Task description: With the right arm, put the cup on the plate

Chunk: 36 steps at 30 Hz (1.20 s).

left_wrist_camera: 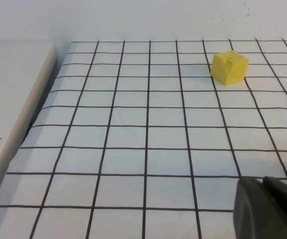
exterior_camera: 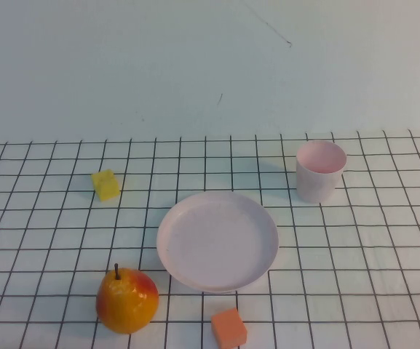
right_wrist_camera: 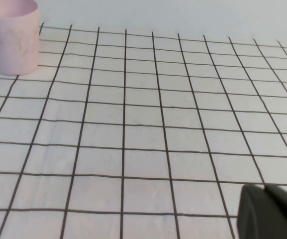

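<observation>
Here both claws, left claw (left_wrist_camera: 270,209) and right claw (right_wrist_camera: 270,211), sit off the cup (exterior_camera: 320,171).

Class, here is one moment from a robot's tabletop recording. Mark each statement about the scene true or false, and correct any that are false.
1. The cup stands upright on the table. True.
2. The cup is already on the plate. False: it stands apart from the plate, which holds nothing.
3. A yellow cube lies on the robot's left side of the plate. True.
4. The pear rests on the plate. False: it sits on the table beside the plate.
5. The right hand grips the cup. False: only its dark edge shows in the right wrist view, away from the cup; likewise the left hand near nothing.
</observation>
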Tool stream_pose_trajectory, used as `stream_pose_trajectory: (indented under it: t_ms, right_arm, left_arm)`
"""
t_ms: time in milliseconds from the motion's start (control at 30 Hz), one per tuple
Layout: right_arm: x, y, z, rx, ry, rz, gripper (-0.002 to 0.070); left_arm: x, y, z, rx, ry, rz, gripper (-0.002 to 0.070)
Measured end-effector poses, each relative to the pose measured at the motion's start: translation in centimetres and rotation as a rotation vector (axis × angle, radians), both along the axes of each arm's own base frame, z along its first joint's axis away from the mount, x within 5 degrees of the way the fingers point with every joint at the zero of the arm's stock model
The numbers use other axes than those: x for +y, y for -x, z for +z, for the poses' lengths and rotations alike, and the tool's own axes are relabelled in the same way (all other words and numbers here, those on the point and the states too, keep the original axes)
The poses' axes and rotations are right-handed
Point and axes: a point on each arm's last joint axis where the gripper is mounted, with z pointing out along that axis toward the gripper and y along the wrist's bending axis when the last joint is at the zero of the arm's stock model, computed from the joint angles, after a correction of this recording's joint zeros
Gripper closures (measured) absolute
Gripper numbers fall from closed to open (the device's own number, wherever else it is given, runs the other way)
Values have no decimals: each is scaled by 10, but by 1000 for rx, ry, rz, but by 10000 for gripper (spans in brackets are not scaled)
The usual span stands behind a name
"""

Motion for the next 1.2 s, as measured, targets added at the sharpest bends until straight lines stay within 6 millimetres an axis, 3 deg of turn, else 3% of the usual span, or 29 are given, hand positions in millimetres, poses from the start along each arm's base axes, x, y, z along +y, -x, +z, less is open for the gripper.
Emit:
stream_pose_trajectory:
  t_ms: [433, 833, 1200]
  right_arm:
    - [0, -2, 5, -61, 4, 5, 678]
    - [3, -6, 38, -427, 27, 32, 678]
    - [5, 3, 71, -803, -2, 53, 678]
  left_arm:
    - [0, 0, 0, 0, 0, 0, 678]
    - [0, 0, 0, 0, 0, 0, 678]
    - [0, 0, 0, 0, 0, 0, 678]
